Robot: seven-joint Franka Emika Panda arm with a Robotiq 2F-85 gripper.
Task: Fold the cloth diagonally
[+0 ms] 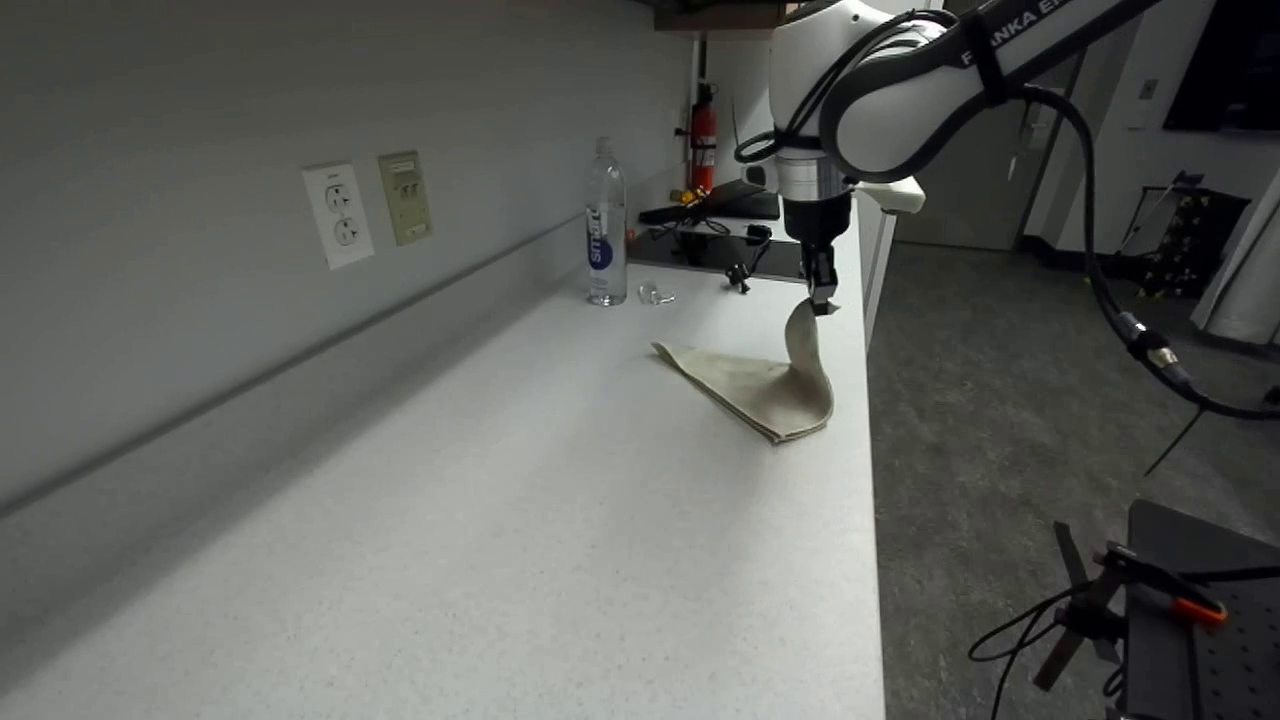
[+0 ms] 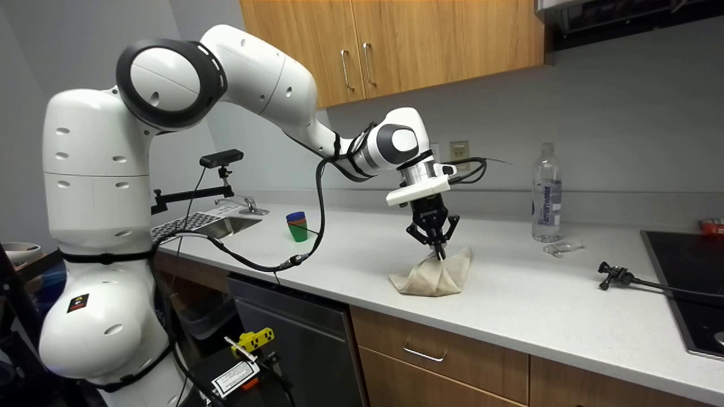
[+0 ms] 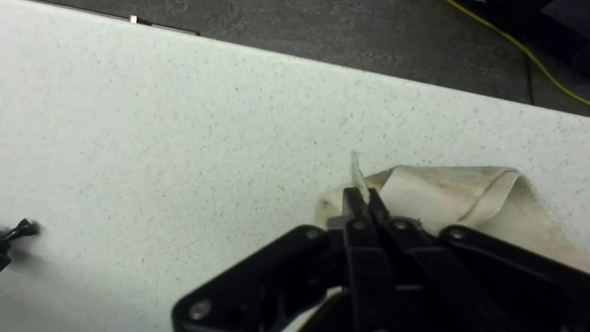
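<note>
Near counter edge (image 1: 870, 500), fingers (image 3: 354, 204) pinch raised cloth (image 1: 765, 387).

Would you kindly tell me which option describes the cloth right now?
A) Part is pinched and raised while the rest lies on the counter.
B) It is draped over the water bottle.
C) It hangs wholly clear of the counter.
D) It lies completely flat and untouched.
A: the end effector is closed on a raised end of the cloth, and both exterior views show the rest on the counter.

Countertop (image 1: 500, 540) beneath cloth (image 1: 768, 388) and bottle (image 1: 606, 238).
</note>
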